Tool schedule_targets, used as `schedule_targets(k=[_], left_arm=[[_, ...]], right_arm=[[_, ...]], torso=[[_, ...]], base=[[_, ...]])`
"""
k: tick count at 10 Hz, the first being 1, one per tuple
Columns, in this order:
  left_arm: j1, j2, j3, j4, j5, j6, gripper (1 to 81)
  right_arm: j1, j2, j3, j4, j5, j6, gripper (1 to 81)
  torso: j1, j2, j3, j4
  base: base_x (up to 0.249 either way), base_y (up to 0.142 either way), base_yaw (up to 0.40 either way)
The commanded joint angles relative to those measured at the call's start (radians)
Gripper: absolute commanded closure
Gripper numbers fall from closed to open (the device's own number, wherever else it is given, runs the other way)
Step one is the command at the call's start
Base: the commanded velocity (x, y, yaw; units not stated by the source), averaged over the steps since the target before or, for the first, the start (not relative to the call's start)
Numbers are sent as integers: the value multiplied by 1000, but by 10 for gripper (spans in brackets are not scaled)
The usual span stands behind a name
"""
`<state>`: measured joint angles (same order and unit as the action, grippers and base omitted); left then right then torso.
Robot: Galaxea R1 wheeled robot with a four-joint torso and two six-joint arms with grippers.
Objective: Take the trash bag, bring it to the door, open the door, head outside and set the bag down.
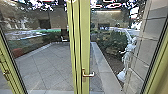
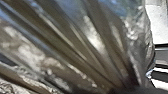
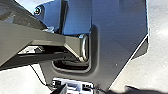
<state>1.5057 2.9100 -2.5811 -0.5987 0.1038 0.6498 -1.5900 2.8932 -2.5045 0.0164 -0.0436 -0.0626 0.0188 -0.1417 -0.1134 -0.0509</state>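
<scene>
The glass door (image 1: 85, 30) stands in front of me in the head view, with a yellow-green frame and, by the look of it, closed. Its metal lever handle (image 1: 88, 74) sits low on the middle upright. Close up in the left wrist view is the translucent, crumpled trash bag (image 2: 95, 42). Its folds run together into a tight bunch at my left gripper (image 2: 132, 88), which is shut on it. How my right gripper stands, I cannot tell from the right wrist view.
Through the glass I see grey paving (image 1: 47, 67), a low stone ledge (image 1: 103, 65), bushes (image 1: 112, 41) and a white statue (image 1: 128, 55) beside a tiled wall (image 1: 153, 37). Another handle (image 1: 6, 73) is on the frame at far left.
</scene>
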Motion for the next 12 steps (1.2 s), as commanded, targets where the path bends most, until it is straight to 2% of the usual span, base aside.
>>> schedule_targets(k=[1, 7, 12], left_arm=[[-51, -3, 2, 11, 80, 2, 811], [-51, 3, 1, 27, 82, 2, 811], [-51, 5, 1, 28, 82, 2, 811]], right_arm=[[43, -4, 7, 5, -56, -2, 10], [43, 2, 7, 2, -56, -2, 10], [43, 5, 6, 0, -56, -2, 10]], torso=[[0, 0, 0, 0], [0, 0, 0, 0], [0, 0, 0, 0]], base=[[0, 0, 319], [0, 0, 305], [0, 0, 211]])
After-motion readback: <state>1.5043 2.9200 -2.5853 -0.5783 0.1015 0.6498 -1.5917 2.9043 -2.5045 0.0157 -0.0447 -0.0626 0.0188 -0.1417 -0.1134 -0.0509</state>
